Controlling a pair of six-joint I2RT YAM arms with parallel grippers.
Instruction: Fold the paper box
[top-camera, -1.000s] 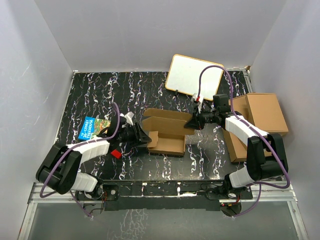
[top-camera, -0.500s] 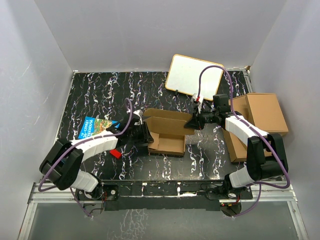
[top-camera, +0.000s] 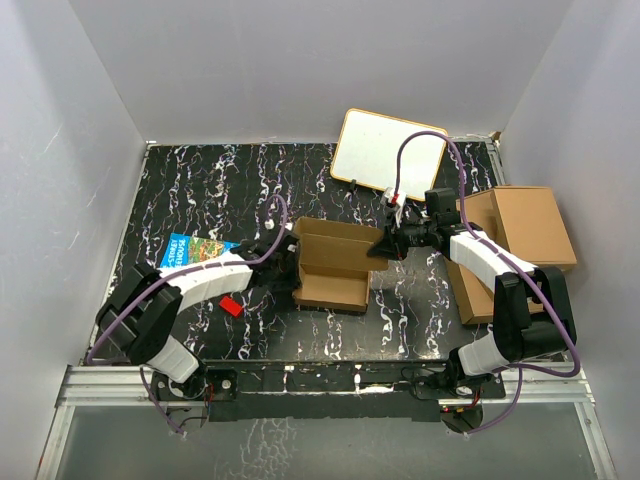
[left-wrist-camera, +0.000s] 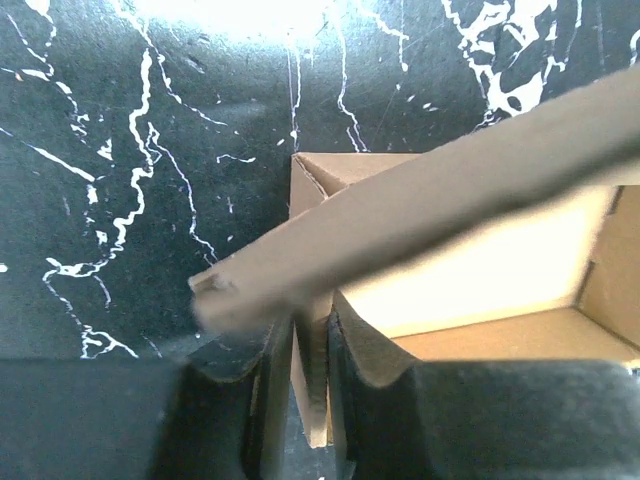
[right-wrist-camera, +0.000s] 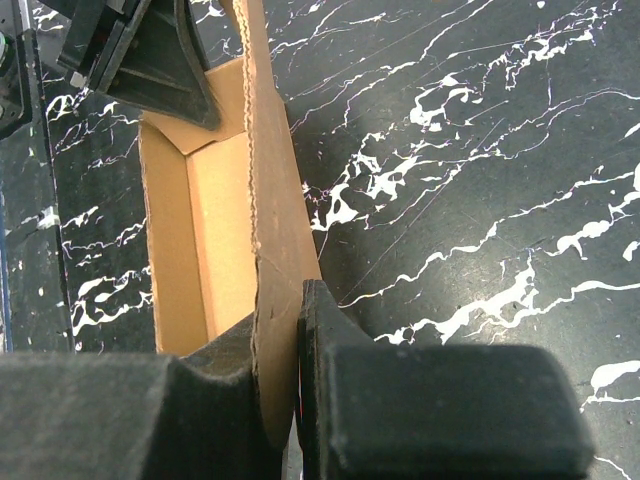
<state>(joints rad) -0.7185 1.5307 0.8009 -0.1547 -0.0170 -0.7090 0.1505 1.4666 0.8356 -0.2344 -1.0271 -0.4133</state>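
The paper box (top-camera: 330, 270) is a brown cardboard piece at the table's middle, partly folded into a shallow tray with raised walls. My left gripper (top-camera: 290, 268) is at its left end. In the left wrist view its jaws (left-wrist-camera: 310, 350) pinch the upright left wall of the box (left-wrist-camera: 480, 270), while a blurred flap crosses above them. My right gripper (top-camera: 378, 247) is at the box's right end. In the right wrist view it (right-wrist-camera: 285, 340) is shut on a standing flap of the box (right-wrist-camera: 215, 220).
A white board (top-camera: 390, 150) leans at the back. A pile of larger brown boxes (top-camera: 525, 235) stands at the right beside my right arm. A blue picture book (top-camera: 190, 252) and a small red piece (top-camera: 231, 306) lie left of the box.
My left gripper moved down at the box's left end and narrowed its jaws onto the wall. The left flap swung up and outward. The right arm stayed put.
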